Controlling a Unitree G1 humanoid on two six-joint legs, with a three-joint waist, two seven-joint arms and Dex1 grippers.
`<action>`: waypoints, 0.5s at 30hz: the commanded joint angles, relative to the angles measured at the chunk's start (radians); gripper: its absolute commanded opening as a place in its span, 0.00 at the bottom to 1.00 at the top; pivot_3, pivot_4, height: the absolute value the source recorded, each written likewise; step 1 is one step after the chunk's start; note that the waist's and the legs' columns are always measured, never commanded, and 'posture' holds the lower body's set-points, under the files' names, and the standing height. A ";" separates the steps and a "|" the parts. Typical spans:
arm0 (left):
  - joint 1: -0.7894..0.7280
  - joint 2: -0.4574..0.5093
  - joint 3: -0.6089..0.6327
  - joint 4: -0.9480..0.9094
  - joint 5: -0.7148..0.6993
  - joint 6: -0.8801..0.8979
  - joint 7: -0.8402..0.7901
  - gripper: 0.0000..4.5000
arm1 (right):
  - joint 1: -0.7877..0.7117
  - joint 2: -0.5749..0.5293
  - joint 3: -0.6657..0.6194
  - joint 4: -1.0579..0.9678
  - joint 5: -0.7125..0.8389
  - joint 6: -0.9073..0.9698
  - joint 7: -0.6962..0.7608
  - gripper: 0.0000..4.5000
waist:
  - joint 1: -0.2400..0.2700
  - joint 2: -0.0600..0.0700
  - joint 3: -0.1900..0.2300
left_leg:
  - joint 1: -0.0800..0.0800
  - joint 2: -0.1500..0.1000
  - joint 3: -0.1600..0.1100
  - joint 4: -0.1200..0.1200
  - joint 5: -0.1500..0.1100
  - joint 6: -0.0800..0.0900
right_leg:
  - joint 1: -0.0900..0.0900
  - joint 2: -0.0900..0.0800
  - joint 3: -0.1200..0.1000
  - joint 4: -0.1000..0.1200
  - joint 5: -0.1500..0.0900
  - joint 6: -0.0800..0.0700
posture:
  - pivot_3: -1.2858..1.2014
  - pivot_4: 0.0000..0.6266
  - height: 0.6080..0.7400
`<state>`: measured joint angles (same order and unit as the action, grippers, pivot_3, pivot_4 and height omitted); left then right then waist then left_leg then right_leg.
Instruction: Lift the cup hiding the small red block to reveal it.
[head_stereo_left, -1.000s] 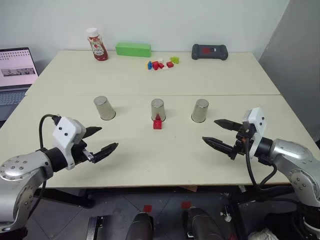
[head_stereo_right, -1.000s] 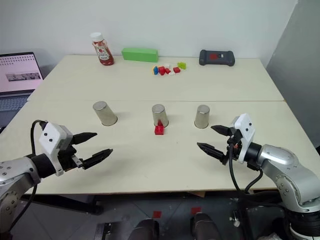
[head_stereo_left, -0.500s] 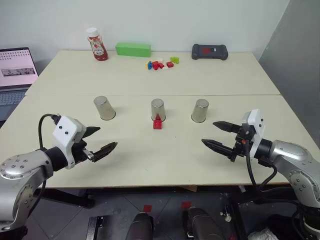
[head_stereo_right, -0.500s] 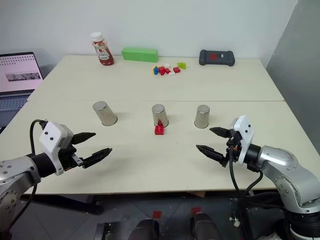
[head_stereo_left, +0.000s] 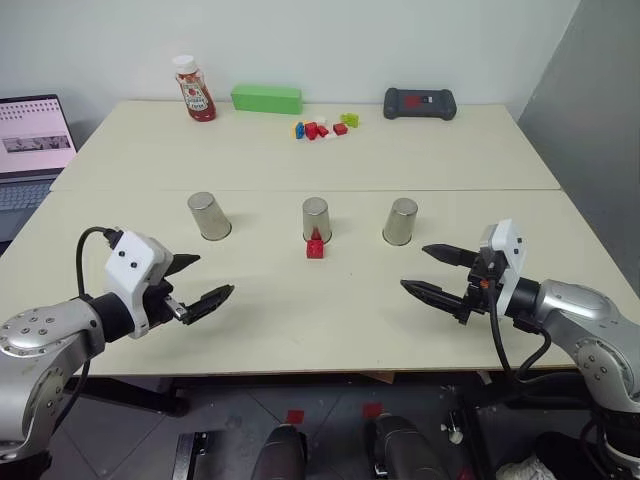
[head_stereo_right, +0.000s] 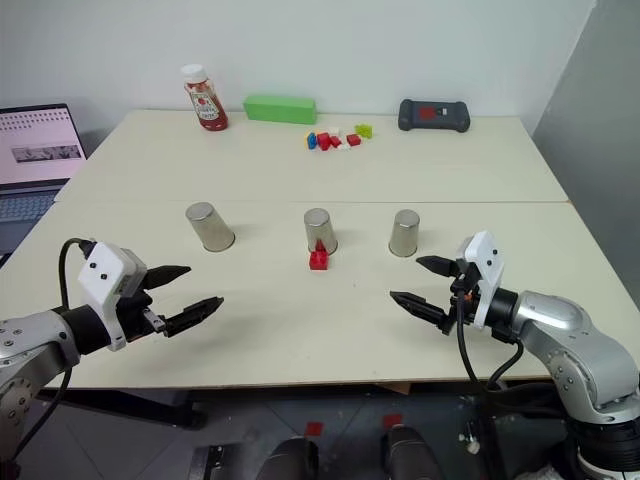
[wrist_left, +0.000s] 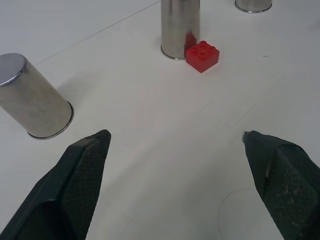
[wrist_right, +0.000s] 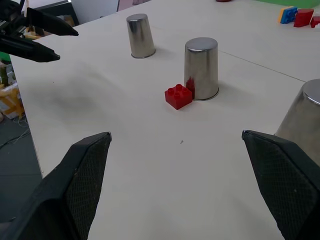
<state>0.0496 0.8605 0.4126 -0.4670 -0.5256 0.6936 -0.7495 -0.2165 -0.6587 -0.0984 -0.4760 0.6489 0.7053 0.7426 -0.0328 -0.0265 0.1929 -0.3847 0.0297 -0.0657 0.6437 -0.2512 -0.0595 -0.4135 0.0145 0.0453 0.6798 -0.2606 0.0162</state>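
Already the small red block (head_stereo_left: 315, 247) sits bare on the bench (head_stereo_left: 300, 310), touching the middle cup (head_stereo_left: 316, 219) on its near-edge side. Both grippers — left (head_stereo_left: 205, 281) and right (head_stereo_left: 432, 270) — hover near the front edge, jaws apart, empty.

A pale cream table (head_stereo_left: 300, 330) of two tops, joined along a seam, stands against a plain white wall (head_stereo_left: 330, 40). A grey panel (head_stereo_left: 600, 110) rises at the right. Below the near edge lies dark tiled floor (head_stereo_left: 230, 420).
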 joint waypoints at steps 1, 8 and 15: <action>0.010 -0.011 0.050 -0.042 -0.030 -0.040 -0.021 1.00 | 0.006 -0.011 -0.020 -0.038 0.024 -0.007 0.011 0.99 | 0.000 0.000 0.000 | 0.000 0.000 0.000 0.000 0.000 0.000 | 0.000 0.000 0.000 0.000 0.000 0.000 | 0.52 0.24 1.00; -0.011 -0.013 0.064 -0.016 -0.041 -0.034 -0.006 1.00 | -0.004 -0.017 -0.018 -0.030 0.024 -0.002 0.020 0.99 | 0.000 0.000 0.000 | 0.000 0.000 0.000 0.000 0.000 0.000 | 0.000 0.000 0.000 0.000 0.000 0.000 | 0.52 0.24 1.00; -0.003 -0.014 0.064 -0.027 -0.049 -0.030 -0.002 1.00 | -0.006 -0.017 -0.022 -0.037 0.032 0.007 0.021 0.99 | 0.000 0.000 0.000 | 0.000 0.000 0.000 0.000 0.000 0.000 | 0.000 0.000 0.000 0.000 0.000 0.000 | 0.52 0.24 1.00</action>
<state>0.0494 0.8464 0.4475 -0.4725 -0.5644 0.6724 -0.7540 -0.2098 -0.6638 -0.0986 -0.4773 0.6575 0.7127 0.7596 -0.0328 -0.0265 0.1929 -0.3848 0.0297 -0.0657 0.6436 -0.2513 -0.0595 -0.4135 0.0145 0.0452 0.6796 -0.2607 0.0162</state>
